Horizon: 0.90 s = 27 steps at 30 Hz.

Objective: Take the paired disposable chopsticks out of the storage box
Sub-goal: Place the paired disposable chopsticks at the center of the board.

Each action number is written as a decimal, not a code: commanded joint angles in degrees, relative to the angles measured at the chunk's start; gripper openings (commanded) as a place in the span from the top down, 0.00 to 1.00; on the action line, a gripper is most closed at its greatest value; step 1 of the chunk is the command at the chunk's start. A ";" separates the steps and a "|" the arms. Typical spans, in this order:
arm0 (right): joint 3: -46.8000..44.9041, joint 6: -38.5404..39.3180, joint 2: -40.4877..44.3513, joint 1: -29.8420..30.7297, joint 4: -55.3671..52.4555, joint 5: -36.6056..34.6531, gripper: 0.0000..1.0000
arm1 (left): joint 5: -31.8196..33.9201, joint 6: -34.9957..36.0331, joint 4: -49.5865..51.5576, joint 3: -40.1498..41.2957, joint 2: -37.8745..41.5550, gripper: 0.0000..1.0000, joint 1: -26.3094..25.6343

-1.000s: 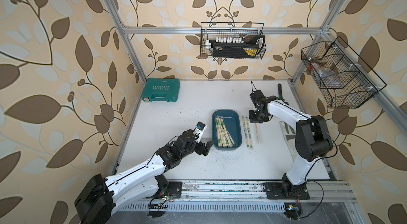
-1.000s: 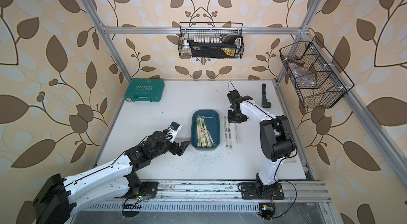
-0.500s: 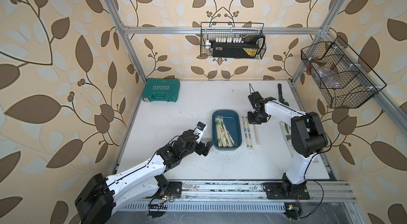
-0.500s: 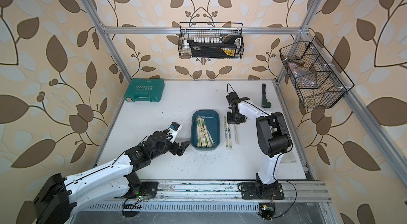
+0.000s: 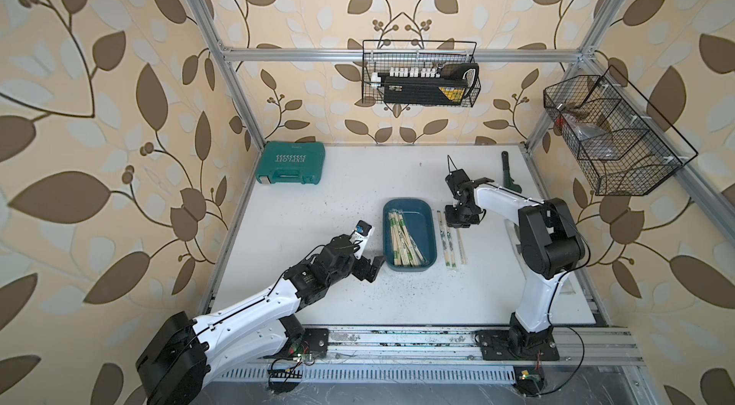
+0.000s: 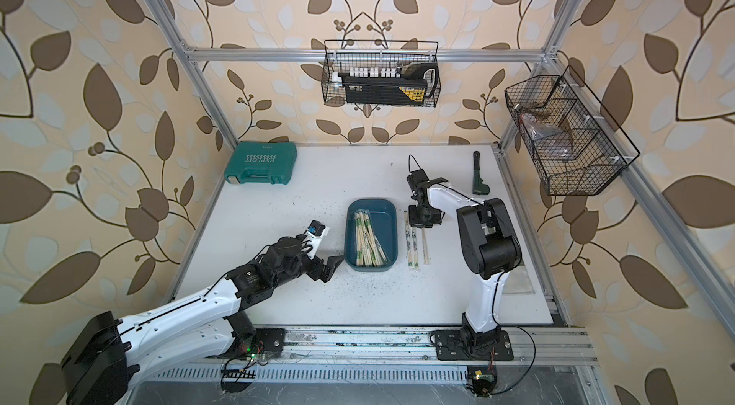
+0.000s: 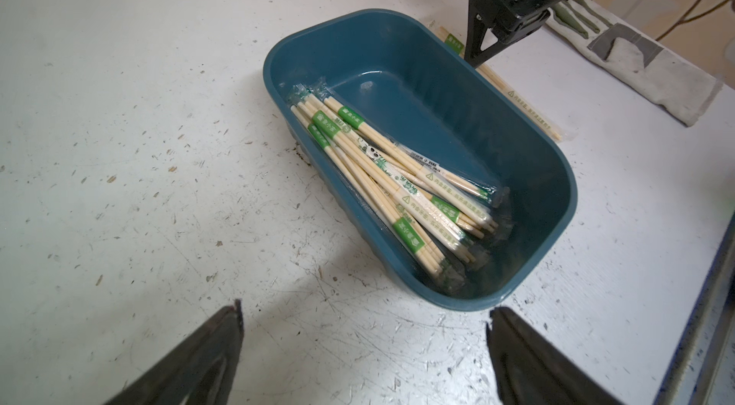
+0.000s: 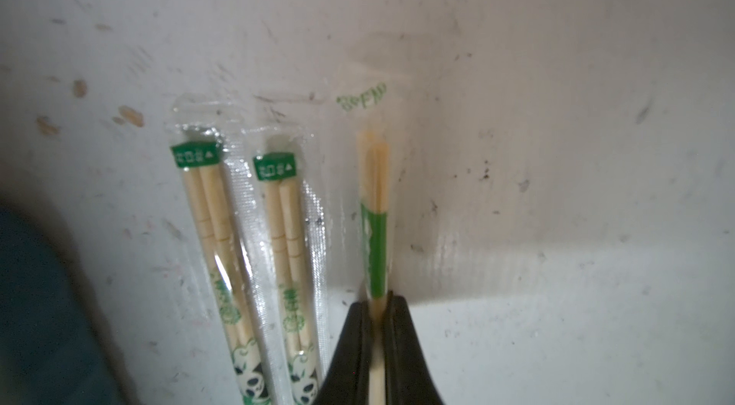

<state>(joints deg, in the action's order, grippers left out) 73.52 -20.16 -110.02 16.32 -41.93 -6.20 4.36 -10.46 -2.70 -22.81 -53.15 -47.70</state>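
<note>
The dark teal storage box sits mid-table, and several paired disposable chopsticks lie heaped inside it, along the left side. Two sleeved pairs lie on the table just right of the box. Beside them my right gripper is shut on the far end of a third pair, low at the table. My left gripper is open and empty, at the box's near left corner.
A green EXPLOIT case stands at the back left. A dark green tool lies at the back right. Wire baskets hang on the back wall and right wall. A grey cloth lies right of the loose pairs.
The right arm has swung a little to the left, its gripper staying shut over the loose pairs. The left arm has not moved.
</note>
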 commanded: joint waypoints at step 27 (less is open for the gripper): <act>-1.45 -2.41 -0.37 1.44 -1.39 -0.37 0.90 | -0.49 0.86 -0.82 -2.20 -0.03 0.01 -0.46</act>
<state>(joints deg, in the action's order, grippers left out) 73.52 -21.65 -110.54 17.06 -41.63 -6.83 4.38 -10.46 -2.70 -22.83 -53.28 -47.70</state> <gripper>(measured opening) 0.104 0.989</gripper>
